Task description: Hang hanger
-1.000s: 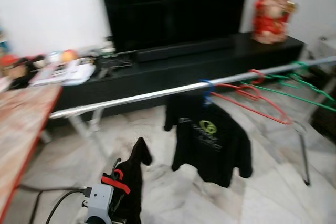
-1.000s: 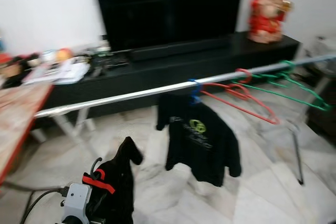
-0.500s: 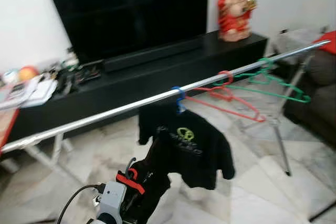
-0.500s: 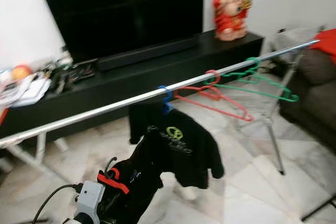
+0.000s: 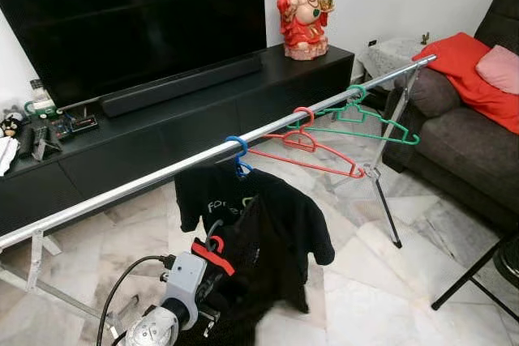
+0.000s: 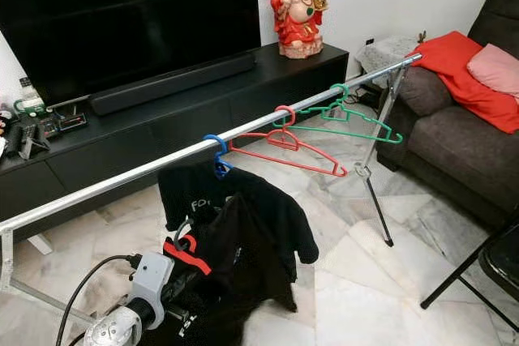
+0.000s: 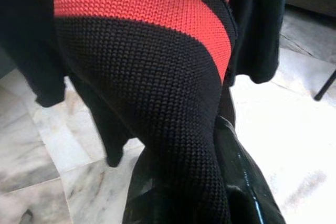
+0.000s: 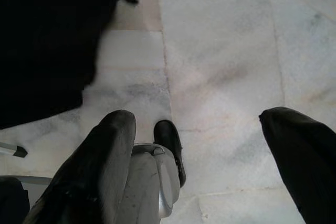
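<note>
Left gripper [image 7: 210,182] was clamped on a black garment [image 5: 259,281] with a dark hanger [image 5: 212,255], held low, just below the rail [image 5: 162,174]. Right gripper [image 8: 205,145] hung idle over the floor [image 8: 226,51], fingers spread wide, holding nothing.

I see a silver rail [image 5: 146,180] on thin legs over the marble floor [image 5: 365,297]. On the rail hang a blue hanger [image 5: 238,151] carrying a black shirt [image 5: 304,220], then a red hanger [image 5: 304,142], and a green hanger [image 5: 365,115] nearest its right end.
</note>
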